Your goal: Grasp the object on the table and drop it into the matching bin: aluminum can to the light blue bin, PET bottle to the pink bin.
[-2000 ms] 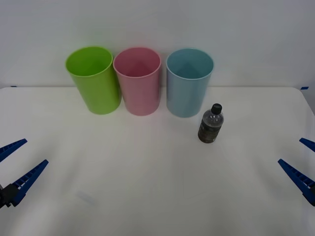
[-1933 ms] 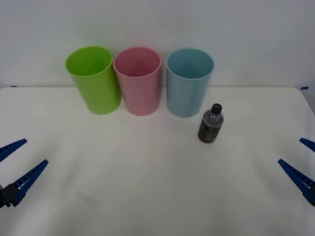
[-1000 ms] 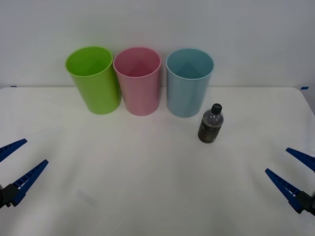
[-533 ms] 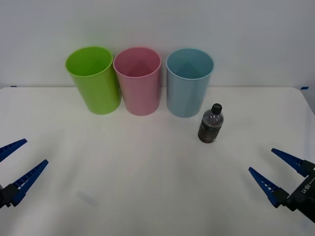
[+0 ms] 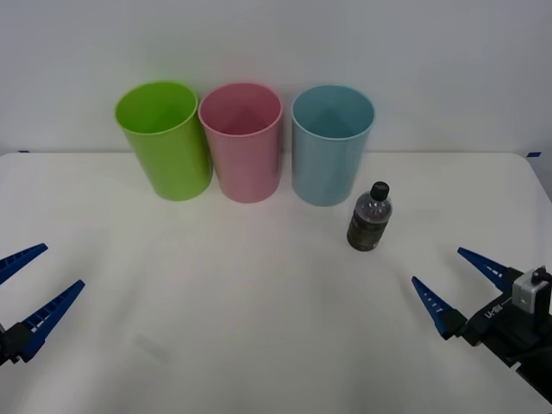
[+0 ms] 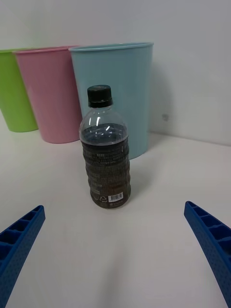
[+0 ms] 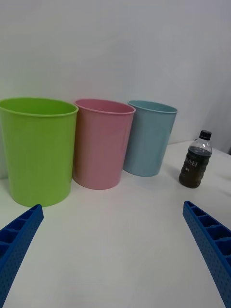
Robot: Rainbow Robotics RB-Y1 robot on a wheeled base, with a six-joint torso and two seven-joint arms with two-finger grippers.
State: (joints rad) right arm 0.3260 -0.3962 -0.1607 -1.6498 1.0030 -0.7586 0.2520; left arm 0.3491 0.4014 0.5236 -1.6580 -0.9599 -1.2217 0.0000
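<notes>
While its two blue fingers stand spread wide apart with nothing between them, the right gripper (image 5: 448, 286) sits at the lower right of the front view, low over the table (image 5: 259, 328). Up and to the left of it in that frame, near but not touching, stands the PET bottle (image 5: 369, 217), upright on its base, black cap on top, so its long axis runs vertically. In the right wrist view the bottle (image 6: 104, 149) stands centred between the two open fingers (image 6: 19, 238), well ahead of the tips; the approach looks already lined up, and a straight advance should bring the fingers to either side of the labelled body.

The left gripper (image 5: 30, 285) waits at the lower left edge of the front view, fingers also spread and empty, far across the table from the bottle; the right arm is clearly the nearer one.

Just behind the bottle, toward upper centre, is the light blue bin (image 5: 331, 147). The pink bin (image 5: 241, 145), where the bottle belongs, is next to it on the left, and a lime green bin (image 5: 166, 142) is leftmost.
</notes>
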